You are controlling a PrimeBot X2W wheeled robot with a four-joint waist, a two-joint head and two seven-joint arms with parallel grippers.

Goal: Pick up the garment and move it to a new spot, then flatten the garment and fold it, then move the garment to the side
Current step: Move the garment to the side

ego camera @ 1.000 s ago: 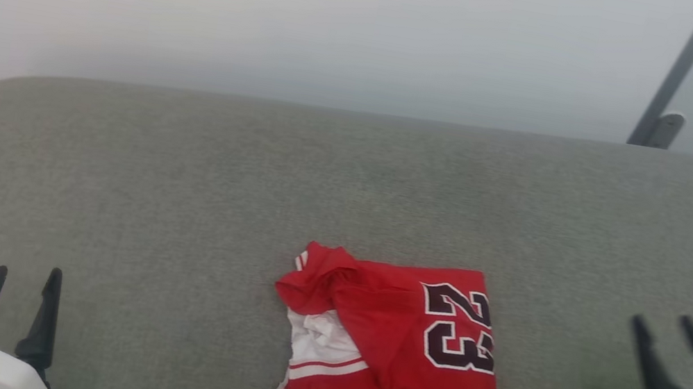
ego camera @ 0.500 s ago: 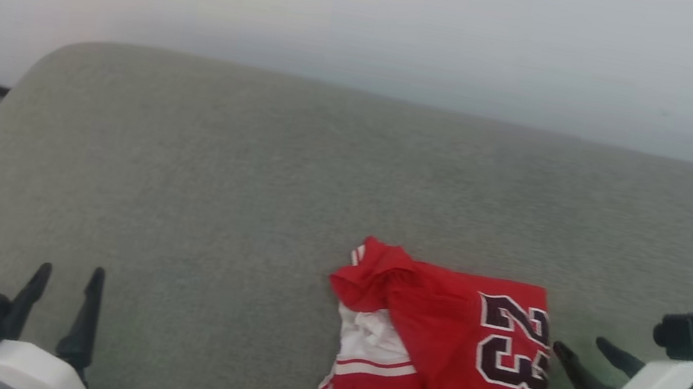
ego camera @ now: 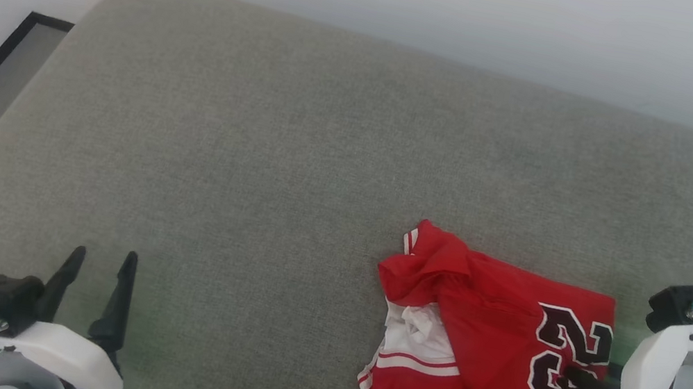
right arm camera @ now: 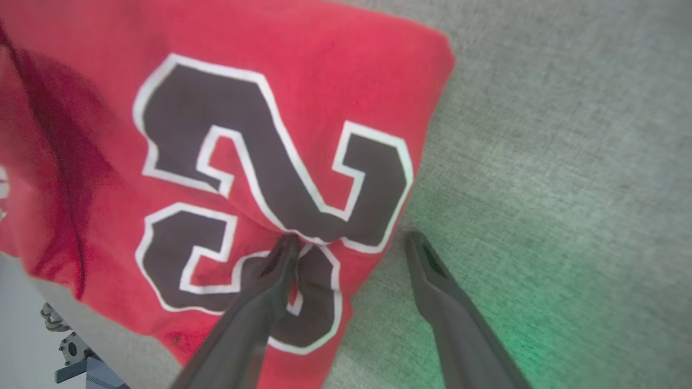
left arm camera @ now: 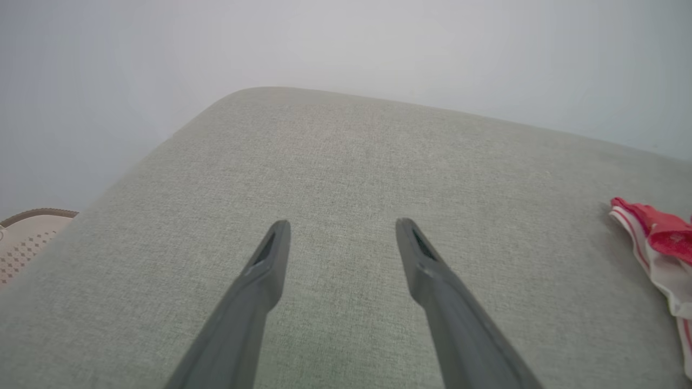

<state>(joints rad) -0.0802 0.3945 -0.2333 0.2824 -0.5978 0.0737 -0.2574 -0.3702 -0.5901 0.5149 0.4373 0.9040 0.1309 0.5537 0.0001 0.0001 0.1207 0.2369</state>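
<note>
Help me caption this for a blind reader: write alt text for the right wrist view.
The open right gripper straddles the edge of a folded red garment: one finger presses its tip on the black, white-outlined "23", the other hangs over the grey cushion beside it. A green glow tints the cushion nearby.

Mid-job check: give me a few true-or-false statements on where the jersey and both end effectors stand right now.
1. The garment lies folded on the grey cushion. True.
2. The left end effector is shut on the garment. False: it is open over bare cushion, well apart from the garment.
3. One finger of the right end effector is over the black number. True.
4. The right end effector is shut. False: its jaws are open, one finger over the garment and the other over the cushion beside the garment's edge.
</note>
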